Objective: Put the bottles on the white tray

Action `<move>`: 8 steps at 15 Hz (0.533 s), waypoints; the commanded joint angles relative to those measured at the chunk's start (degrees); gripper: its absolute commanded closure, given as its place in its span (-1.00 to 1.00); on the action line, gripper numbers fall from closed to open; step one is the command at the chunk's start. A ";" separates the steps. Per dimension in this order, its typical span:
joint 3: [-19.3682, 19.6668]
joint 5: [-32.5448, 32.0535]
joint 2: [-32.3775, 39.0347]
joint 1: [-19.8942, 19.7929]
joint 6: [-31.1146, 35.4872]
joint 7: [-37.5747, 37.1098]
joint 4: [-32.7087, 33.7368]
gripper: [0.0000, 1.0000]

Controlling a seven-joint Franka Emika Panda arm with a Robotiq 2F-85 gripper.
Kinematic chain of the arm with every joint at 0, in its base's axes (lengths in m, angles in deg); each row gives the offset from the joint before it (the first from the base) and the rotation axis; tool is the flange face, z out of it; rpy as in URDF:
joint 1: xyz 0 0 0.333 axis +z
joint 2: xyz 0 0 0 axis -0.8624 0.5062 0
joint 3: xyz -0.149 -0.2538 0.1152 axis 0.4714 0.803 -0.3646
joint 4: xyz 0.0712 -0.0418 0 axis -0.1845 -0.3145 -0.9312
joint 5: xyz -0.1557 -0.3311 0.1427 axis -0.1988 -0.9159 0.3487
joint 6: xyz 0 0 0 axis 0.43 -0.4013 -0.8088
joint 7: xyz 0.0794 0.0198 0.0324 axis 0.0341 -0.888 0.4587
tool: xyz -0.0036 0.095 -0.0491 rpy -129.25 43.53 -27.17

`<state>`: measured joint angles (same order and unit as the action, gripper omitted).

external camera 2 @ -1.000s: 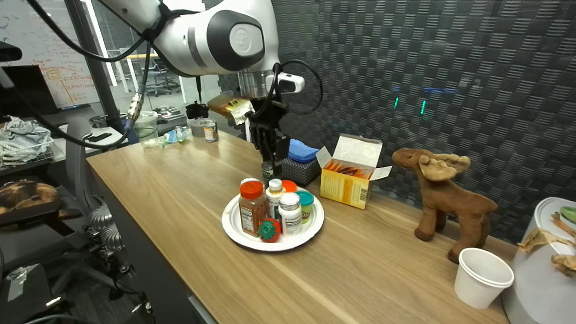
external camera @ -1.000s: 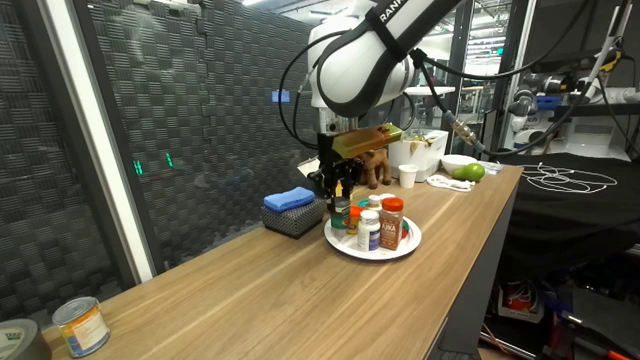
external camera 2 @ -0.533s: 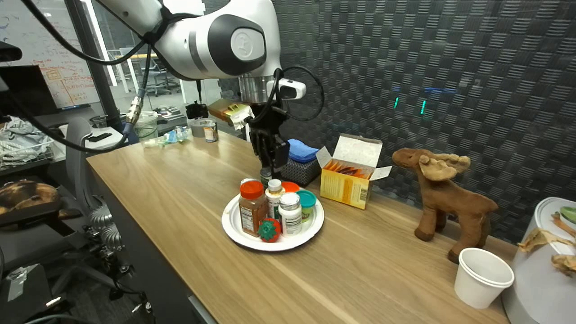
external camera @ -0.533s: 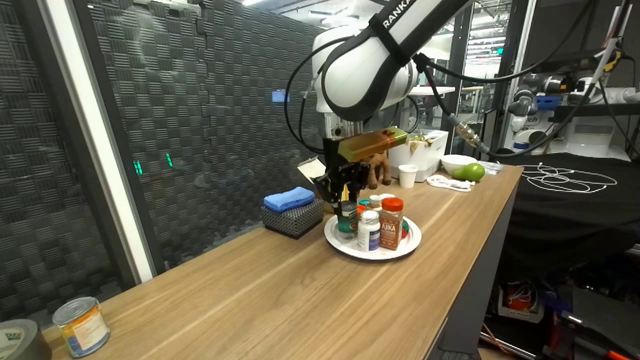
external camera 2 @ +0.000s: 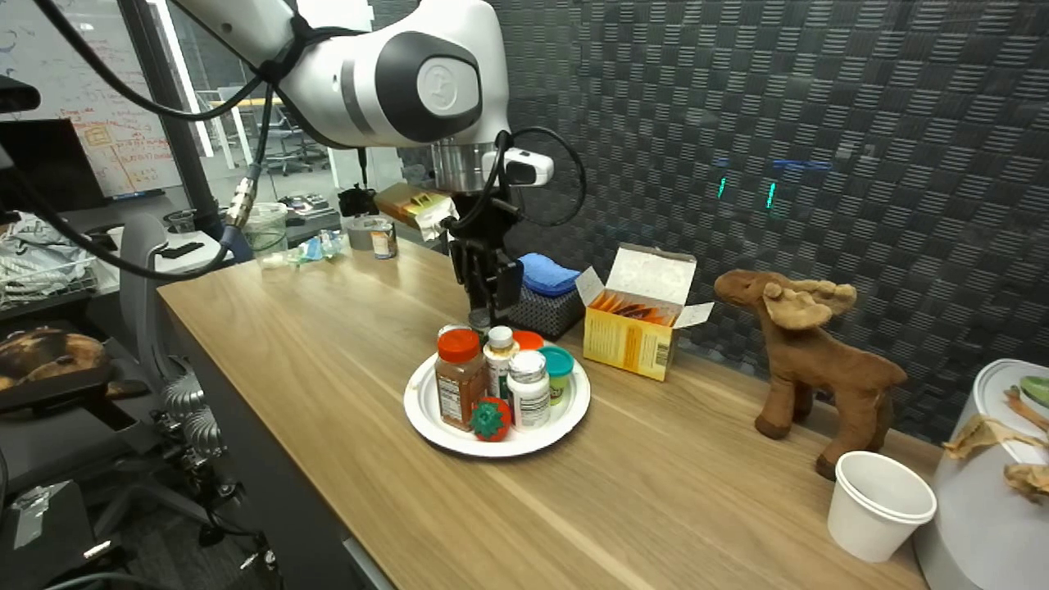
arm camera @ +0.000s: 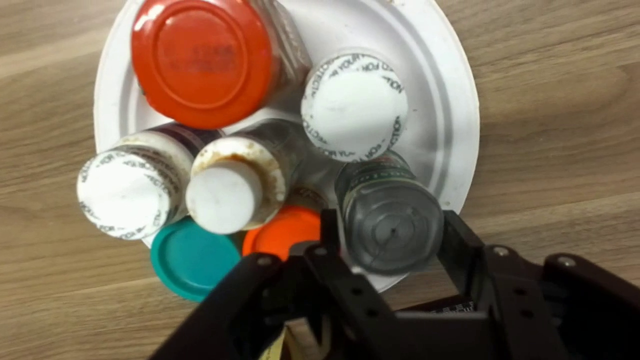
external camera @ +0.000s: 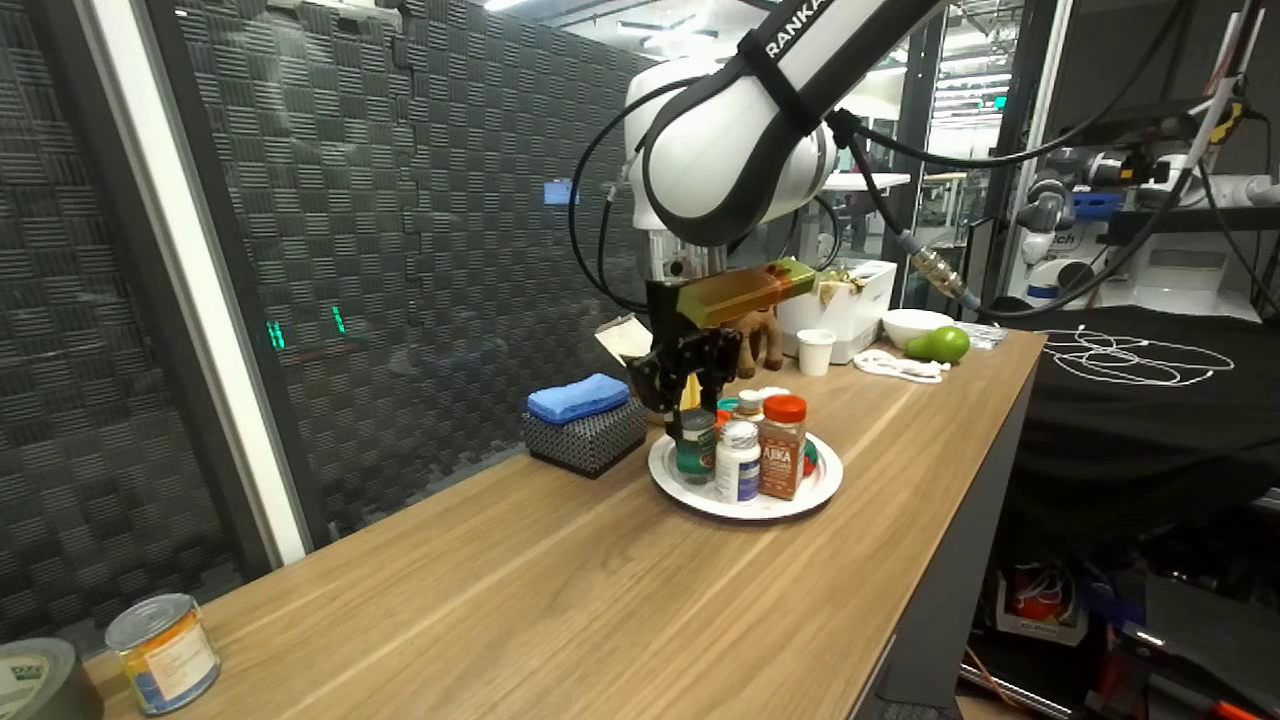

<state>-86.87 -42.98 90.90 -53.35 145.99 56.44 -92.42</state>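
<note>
The white tray holds several bottles and jars. They include a brown bottle with a red cap, a white bottle and another white bottle. A teal-lidded jar and an orange-lidded jar stand there too. My gripper points down over the tray's edge, its fingers on both sides of a green bottle with a grey top. A thin gap shows beside the left finger in the wrist view. The green bottle appears to stand on the tray, beside the white bottle.
A strawberry-like toy lies on the tray. A black mesh box with a blue cloth and an open yellow box stand close to the gripper. A plush moose, white cups and a tin can are farther off.
My gripper has moved over the tray and slightly down with the green bottle, which now sits lower beside the white bottle. The fingers look slightly wider apart. The other bottles have not moved.
</note>
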 commanded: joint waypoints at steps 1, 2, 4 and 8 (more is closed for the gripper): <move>-0.80 1.21 -1.27 -0.86 -0.44 1.52 -0.45 -0.71; -0.79 1.27 -1.48 -0.89 -0.26 1.52 -0.55 -0.89; -0.77 1.49 -1.94 -1.03 0.01 1.54 -0.72 -1.00; -0.89 3.08 -4.19 -1.83 -1.42 2.46 -0.61 -1.00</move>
<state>-86.88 -42.00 90.10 -53.80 146.01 56.89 -92.41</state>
